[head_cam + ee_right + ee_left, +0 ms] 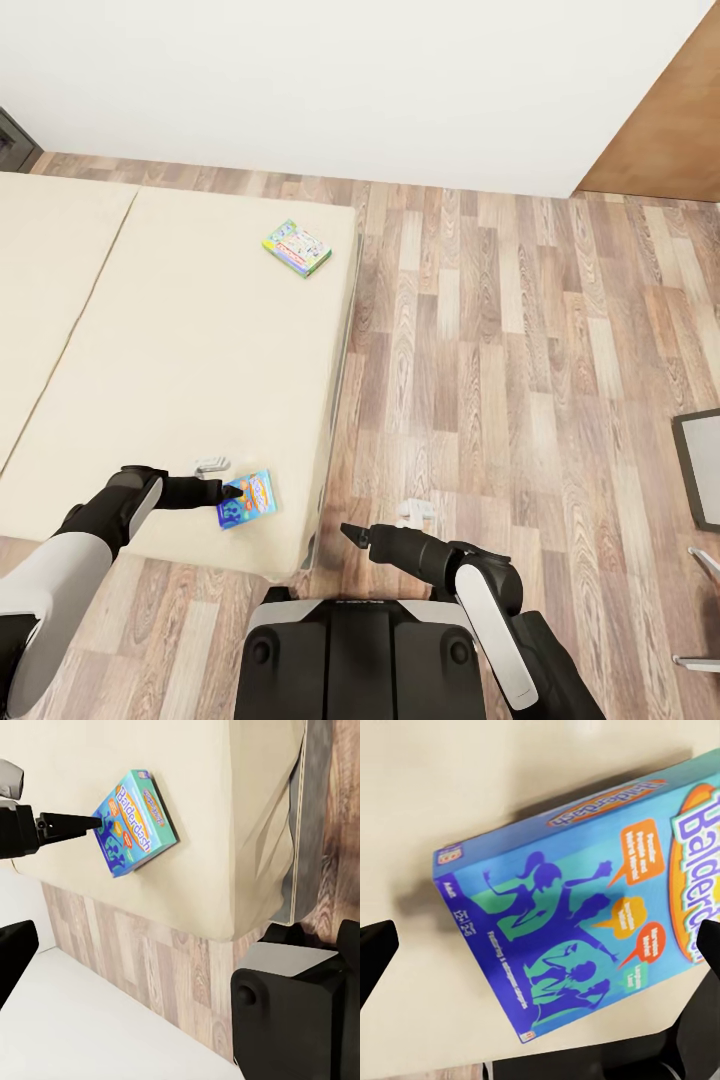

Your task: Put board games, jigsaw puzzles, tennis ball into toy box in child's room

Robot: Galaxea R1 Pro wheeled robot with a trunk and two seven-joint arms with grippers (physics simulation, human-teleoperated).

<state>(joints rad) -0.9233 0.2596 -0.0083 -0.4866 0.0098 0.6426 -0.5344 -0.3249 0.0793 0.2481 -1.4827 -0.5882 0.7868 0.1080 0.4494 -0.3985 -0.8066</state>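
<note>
**Head view: both bed games not yet picked up, work is at its beginning**

Head view shows the bed [180, 330] with two board games lying on its beige mattress. The blue board game [247, 498] is near the foot corner of the bed, close to the robot. The pastel board game [297, 248] with green edge lies well apart from it, near the far side edge of the mattress.

The left claw [222, 490] is at the blue game, with its tip at the box's edge. In the left wrist view the two fingers stand wide apart on either side of the box [585, 922], so this claw is open and I judge it has no grip yet. The right claw [352, 533] hangs over the wooden floor [500, 350] beside the bed; whether it is open or closed I cannot tell, but nothing is seen in it.

My judgement: no toy from the bed is collected so far. Both games must be grasped and carried to the toy box.
</note>
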